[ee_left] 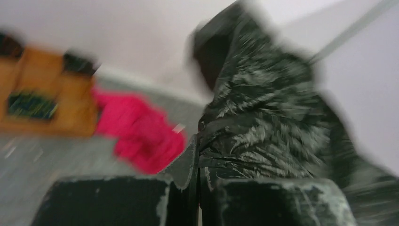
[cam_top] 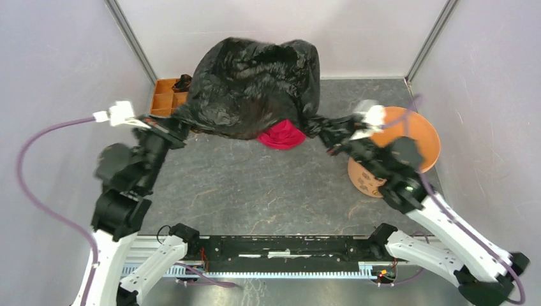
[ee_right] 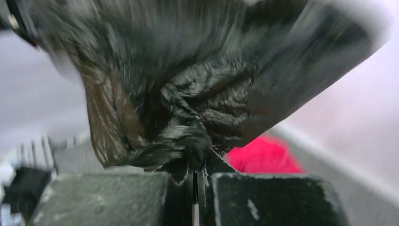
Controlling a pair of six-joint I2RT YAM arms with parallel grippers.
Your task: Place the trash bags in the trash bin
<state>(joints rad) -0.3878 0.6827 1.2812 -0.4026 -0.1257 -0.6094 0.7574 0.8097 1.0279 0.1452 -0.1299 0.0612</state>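
Observation:
A big wrinkled glossy black trash bag (cam_top: 255,86) hangs spread between my two grippers at the back middle of the table. My left gripper (cam_top: 180,124) is shut on the bag's left edge; in the left wrist view (ee_left: 197,155) the film (ee_left: 263,117) is pinched between the jaws. My right gripper (cam_top: 333,135) is shut on the bag's right edge; the right wrist view (ee_right: 195,162) shows bunched film (ee_right: 188,94) clamped there. The light-orange trash bin (cam_top: 426,143) stands at the right, behind my right arm, partly hidden by it.
A red-pink cloth (cam_top: 282,135) lies on the table under the bag, also seen in both wrist views (ee_left: 141,132) (ee_right: 263,155). An orange compartment tray (cam_top: 167,95) sits at the back left. Grey walls close in on three sides.

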